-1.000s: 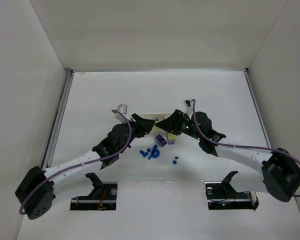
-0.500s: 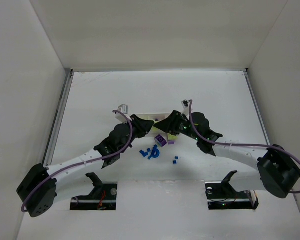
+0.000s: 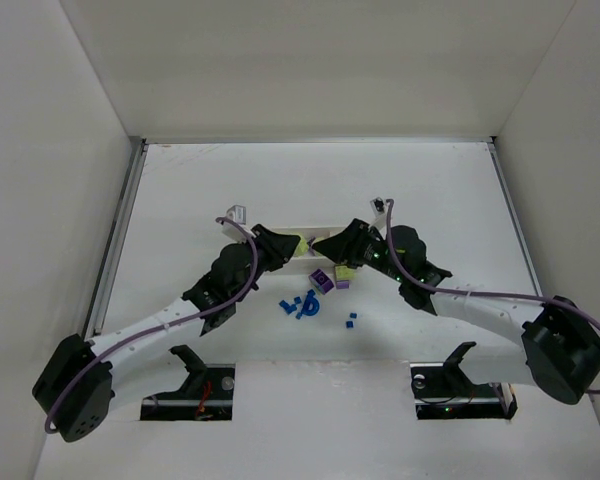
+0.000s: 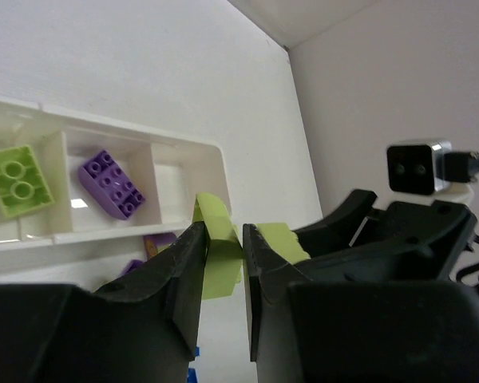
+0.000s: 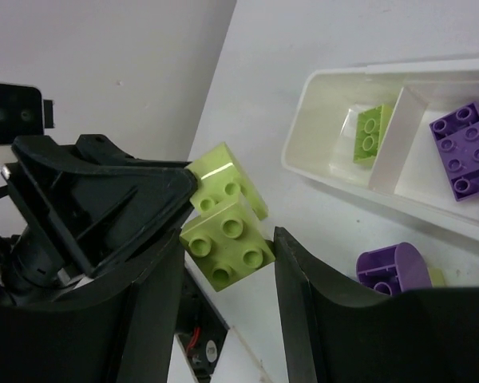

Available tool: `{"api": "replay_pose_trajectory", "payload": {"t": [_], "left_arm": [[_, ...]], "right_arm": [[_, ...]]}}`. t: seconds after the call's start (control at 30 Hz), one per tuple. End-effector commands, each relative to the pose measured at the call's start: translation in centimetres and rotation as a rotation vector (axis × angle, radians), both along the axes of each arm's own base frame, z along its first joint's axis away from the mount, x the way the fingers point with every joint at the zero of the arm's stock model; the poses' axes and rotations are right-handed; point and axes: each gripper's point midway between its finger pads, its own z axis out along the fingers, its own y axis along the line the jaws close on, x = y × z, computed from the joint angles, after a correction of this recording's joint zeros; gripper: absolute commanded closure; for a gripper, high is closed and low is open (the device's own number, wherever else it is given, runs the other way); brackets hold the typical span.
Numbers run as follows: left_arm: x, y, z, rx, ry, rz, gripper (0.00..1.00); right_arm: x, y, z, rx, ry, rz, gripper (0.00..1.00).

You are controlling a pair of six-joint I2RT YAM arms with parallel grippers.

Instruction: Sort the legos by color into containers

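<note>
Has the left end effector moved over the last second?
Yes: the left end effector has shifted slightly left, judged against the blue legos, which lie unmoved.

right gripper (image 5: 227, 267) fingers: matt black plastic. yellow-green brick (image 5: 226, 231) pinched btwn them: smooth glossy plastic. white tray (image 5: 335, 171) just ahead: shiny thin plastic. purple brick (image 5: 465, 150) in it: smooth, slight sheen. table surface (image 5: 319, 48) beyond: matt white.

My black jaws each pinch a yellow-green brick (image 5: 227, 231); the white tray (image 4: 218, 157) holds a purple lego (image 4: 112, 184); blue legos (image 3: 302, 306) dot the white bench (image 3: 200, 180).
</note>
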Motion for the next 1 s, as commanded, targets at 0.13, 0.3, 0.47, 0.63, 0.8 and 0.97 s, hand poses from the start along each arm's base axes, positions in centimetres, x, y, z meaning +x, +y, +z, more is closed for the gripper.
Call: {"api": "replay_pose_trajectory", "payload": {"t": [0.13, 0.3, 0.47, 0.63, 0.8, 0.97], "left_arm": [[1.4, 3.3, 0.1, 0.03, -0.03, 0.103, 0.91], [3.1, 4.3, -0.3, 0.087, -0.045, 0.151, 0.9], [5.0, 4.4, -1.1, 0.142, -0.048, 0.181, 0.88], [6.6, 4.7, -2.1, 0.206, -0.048, 0.23, 0.84], [7.3, 4.8, -2.2, 0.224, -0.059, 0.25, 0.68], [7.2, 5.7, -1.5, 0.212, -0.072, 0.27, 0.54]], "right_arm": [[0.8, -0.6, 2.8, 0.046, -0.101, -0.029, 0.74], [1.1, -0.5, 1.9, 0.023, -0.088, -0.04, 0.74], [1.5, -0.3, 0.9, -0.026, -0.084, -0.066, 0.74], [1.9, 0.4, 0.2, -0.079, -0.087, -0.073, 0.74], [2.5, 1.8, -0.7, -0.119, -0.085, -0.062, 0.74], [3.5, 3.5, -2.1, -0.158, -0.074, -0.054, 0.74]]}}
